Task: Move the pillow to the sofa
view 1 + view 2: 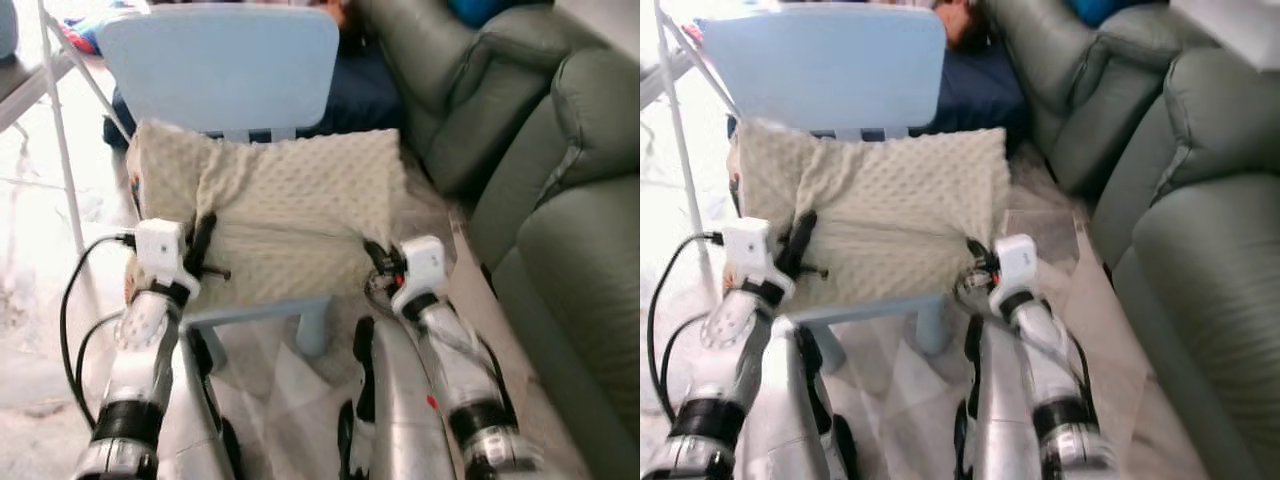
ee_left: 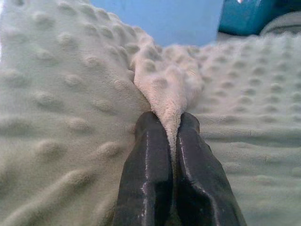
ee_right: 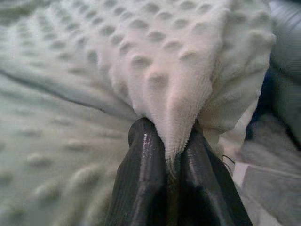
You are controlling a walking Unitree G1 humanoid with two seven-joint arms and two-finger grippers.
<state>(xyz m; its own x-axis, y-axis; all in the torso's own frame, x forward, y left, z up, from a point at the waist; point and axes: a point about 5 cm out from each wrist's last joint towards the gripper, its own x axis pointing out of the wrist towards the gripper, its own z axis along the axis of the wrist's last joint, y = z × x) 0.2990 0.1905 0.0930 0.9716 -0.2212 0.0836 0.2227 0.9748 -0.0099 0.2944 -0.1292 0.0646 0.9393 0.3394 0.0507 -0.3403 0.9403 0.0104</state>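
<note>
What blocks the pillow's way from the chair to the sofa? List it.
Nothing visible does. The pillow is held up over the light blue chair, pinched by the left gripper and right gripper. The green sofa stands on the robot's right, with bare floor between.

no readable text, label, brand, number or sign in any view. pillow [image 1: 290, 210], chair [image 1: 225, 65] and sofa [image 1: 540, 170] carry no print that can be made out. white wrist housings of the arms look plain; any marking there is too small or blurred to read.
</note>
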